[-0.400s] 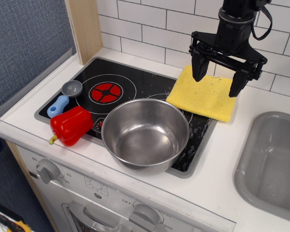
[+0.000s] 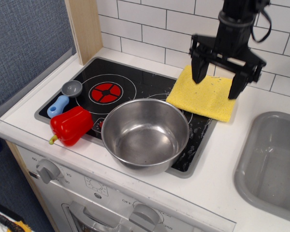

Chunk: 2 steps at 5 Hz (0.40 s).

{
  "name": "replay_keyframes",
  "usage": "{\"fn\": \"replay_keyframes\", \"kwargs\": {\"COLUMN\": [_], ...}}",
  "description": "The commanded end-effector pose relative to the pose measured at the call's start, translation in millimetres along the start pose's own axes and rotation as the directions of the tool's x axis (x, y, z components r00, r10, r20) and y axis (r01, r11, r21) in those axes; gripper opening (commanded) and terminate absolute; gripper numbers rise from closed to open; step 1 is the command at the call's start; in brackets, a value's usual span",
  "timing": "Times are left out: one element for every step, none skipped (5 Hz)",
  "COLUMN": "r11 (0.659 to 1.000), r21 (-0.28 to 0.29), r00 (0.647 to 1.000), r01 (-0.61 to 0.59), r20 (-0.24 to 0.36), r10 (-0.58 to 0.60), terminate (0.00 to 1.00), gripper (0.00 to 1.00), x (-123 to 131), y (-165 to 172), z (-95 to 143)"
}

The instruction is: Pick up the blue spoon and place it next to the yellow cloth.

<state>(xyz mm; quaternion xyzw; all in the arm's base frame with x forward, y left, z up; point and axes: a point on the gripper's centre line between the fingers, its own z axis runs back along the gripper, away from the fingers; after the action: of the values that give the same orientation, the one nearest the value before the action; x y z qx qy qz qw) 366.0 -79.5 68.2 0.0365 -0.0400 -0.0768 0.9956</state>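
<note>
The blue spoon (image 2: 63, 99) lies at the left edge of the black stovetop, its light-blue handle toward the front and its round grey bowl toward the back. It touches the red pepper (image 2: 71, 125). The yellow cloth (image 2: 203, 95) lies flat at the back right corner of the stovetop. My gripper (image 2: 218, 85) hangs open and empty just above the cloth, its two black fingers (image 2: 199, 70) spread wide, far to the right of the spoon.
A large steel bowl (image 2: 146, 133) stands on the front middle of the stovetop (image 2: 125, 82), between the spoon and the cloth. A grey sink (image 2: 270, 164) is at the right. A tiled wall runs behind, and a wooden post (image 2: 84, 26) stands at the back left.
The gripper has shifted very slightly; it stays open above the cloth. Nothing else has moved.
</note>
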Motion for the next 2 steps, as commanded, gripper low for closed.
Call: {"fn": "replay_keyframes", "kwargs": {"r11": [0.985,0.965], "r21": [0.026,0.04], "r00": [0.983,0.964], "r01": [-0.169,-0.258], "r20": [0.072,0.078], "r10": [0.166,0.254], "terminate": [0.0,0.0], "gripper": [1.0,1.0], "x": [-5,-31], "y": [85,132], "z": [26,32]}}
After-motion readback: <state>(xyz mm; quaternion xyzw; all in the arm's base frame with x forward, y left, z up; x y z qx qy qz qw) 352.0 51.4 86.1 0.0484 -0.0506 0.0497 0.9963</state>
